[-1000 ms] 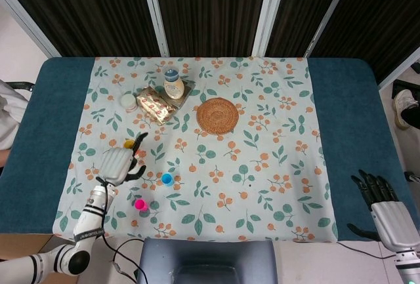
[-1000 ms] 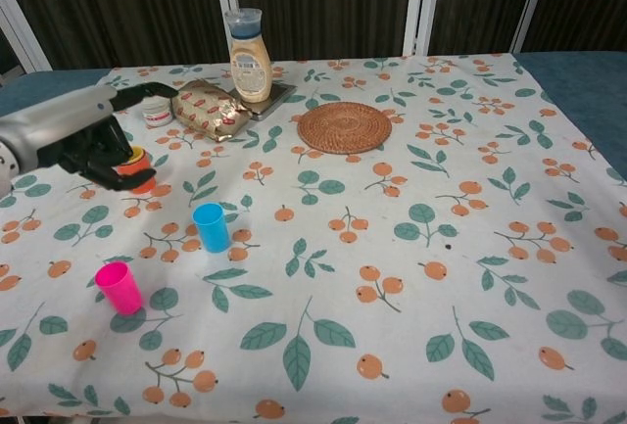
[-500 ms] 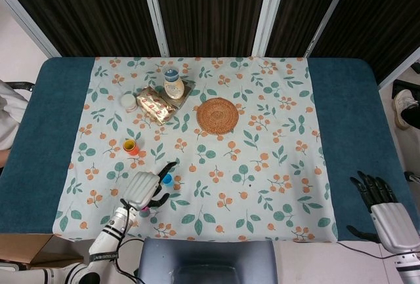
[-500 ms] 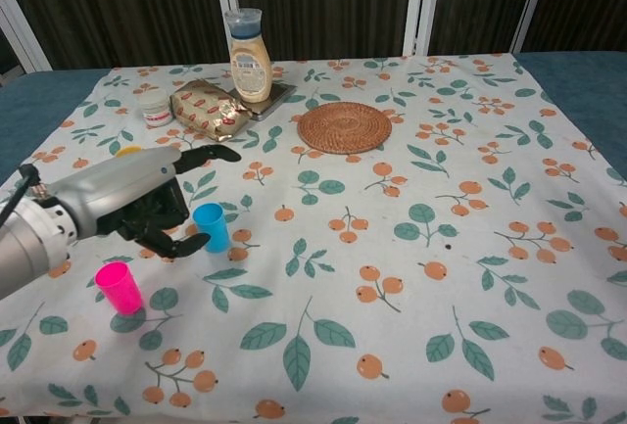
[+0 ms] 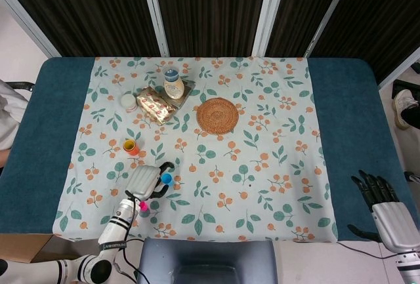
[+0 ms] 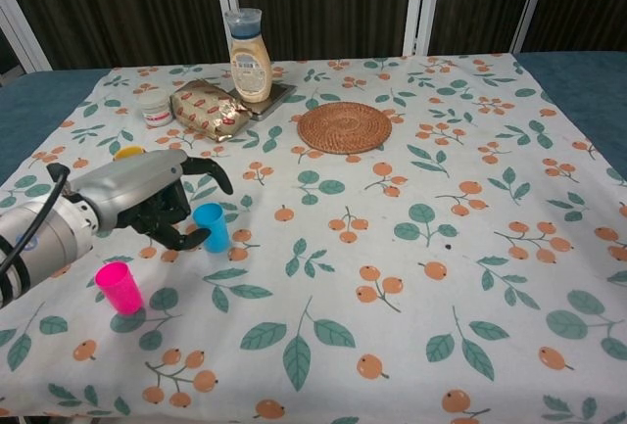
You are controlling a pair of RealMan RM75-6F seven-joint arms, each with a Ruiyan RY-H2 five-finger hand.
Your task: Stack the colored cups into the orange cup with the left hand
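The robot's left hand (image 6: 147,204) is curling around a small blue plastic cup (image 6: 211,226) near the front left corner of the floral tablecloth (image 5: 262,166), its fingers (image 6: 217,166) arching over the rim and the thumb reaching in low at the near side. Whether they are already pressing on the cup or only closing in cannot be told from either view; the cup is standing upright on the cloth. A small pink plastic cup (image 6: 119,287) is standing just beside it, nearer the front edge, untouched. The small orange cup (image 5: 130,146), the target of the stack, is sitting toward the left edge, apart from both, with something yellow showing at its mouth; whether that is a nested cup is too small to tell. Judging by this layout, the blue and pink cups are both waiting to go in, so most of the stacking is lying ahead. The right hand (image 5: 384,208) is resting off the cloth at the front right corner of the table, fingers spread and holding nothing. Along the far edge, a cream sauce bottle (image 6: 249,57), a foil snack packet (image 6: 209,109) and a round woven coaster (image 6: 344,126) are sitting clear of the action.
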